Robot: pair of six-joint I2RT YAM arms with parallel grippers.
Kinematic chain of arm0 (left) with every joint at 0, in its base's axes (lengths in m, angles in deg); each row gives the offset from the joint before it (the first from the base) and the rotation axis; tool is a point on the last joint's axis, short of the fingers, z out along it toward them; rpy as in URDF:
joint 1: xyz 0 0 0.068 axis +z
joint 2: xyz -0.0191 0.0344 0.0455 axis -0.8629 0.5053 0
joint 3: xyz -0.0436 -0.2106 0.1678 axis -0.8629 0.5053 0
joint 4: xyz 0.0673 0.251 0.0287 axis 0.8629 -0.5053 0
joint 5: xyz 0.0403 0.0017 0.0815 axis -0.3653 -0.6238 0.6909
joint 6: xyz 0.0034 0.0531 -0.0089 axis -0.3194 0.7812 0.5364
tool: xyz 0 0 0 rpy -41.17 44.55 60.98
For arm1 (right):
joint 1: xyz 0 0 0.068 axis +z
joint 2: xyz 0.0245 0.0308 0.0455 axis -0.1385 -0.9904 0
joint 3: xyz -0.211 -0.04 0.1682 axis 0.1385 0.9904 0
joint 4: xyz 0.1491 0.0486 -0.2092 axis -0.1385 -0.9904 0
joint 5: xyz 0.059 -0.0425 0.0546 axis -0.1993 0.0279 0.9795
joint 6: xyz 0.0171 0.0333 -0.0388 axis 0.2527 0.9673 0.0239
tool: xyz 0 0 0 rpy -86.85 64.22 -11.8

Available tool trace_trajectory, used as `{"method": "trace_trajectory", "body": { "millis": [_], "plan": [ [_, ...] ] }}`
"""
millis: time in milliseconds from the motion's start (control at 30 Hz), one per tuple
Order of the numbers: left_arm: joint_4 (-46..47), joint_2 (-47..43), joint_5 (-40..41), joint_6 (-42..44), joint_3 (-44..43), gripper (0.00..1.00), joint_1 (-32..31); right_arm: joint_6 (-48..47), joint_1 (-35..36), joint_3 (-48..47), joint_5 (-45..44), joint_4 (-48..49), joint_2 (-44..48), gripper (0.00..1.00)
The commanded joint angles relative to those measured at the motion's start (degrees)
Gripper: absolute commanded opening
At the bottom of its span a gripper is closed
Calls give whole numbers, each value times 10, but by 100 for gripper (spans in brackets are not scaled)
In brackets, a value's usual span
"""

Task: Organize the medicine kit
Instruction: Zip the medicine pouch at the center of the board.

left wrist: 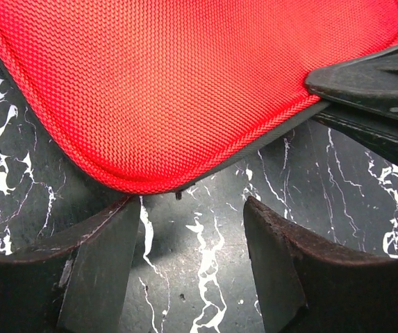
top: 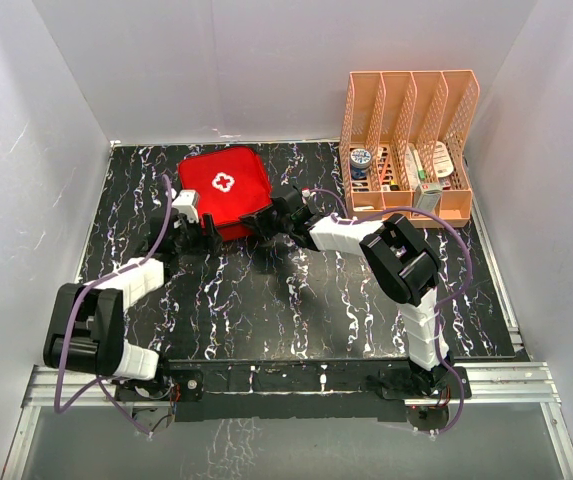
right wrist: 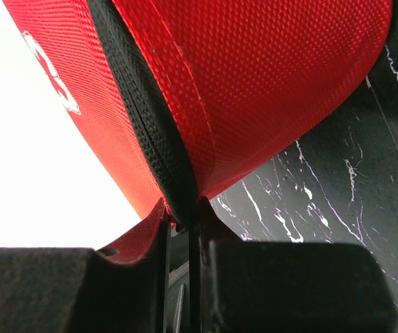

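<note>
- We see the medicine kit (top: 222, 186) lying on the black, white-veined bench (top: 266, 310). It sits toward the back and left of centre, with the white cross on its lid facing up.
- The left hand (left wrist: 192, 208) stands open at the kit's near-left side. Its two fingers (left wrist: 101, 270) are spread with only bare bench between them. The kit's rounded red corner lies just past their tips, and as far as we can tell neither finger touches it.
- The right hand (right wrist: 183, 223) is at the kit's near-right corner. Its jaws are closed almost together on the kit's edge, right at the black zip band that runs between the two red fabric panels.
- In the left wrist view, the right hand's dark fingers come in from the right and meet the kit's piped rim.
- We cannot tell whether the pinched corner is raised off the bench or resting on it.
- The zip band looks shut where the right wrist view shows it. The rest of the zip is out of our sight.
- An orange-pink file rack (top: 361, 110) stands at the back right of the bench, well apart from the kit. The items in its lower trays are too small for us to name.
</note>
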Motion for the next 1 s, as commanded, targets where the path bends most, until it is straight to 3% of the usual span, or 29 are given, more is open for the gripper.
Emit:
{"method": "trace_trajectory", "body": {
  "millis": [0,367,533,767,900,967],
  "plan": [
    [43,15,22,-1,1,60,-8,-8,-15,11,-19,-51,-13,0],
    [123,50,64,-16,9,59,-22,-9,-17,22,-18,-51,-10,0],
    [141,61,76,-23,8,53,-28,-12,-18,20,-19,-52,-10,0],
    [151,63,98,-38,4,29,-29,-15,-19,12,-14,-55,-16,0],
    [138,58,94,-43,-9,0,-28,-14,-19,9,-11,-55,-19,0],
    [129,54,89,-45,-13,0,-29,-15,-20,9,-10,-56,-20,0]
  ]
}}
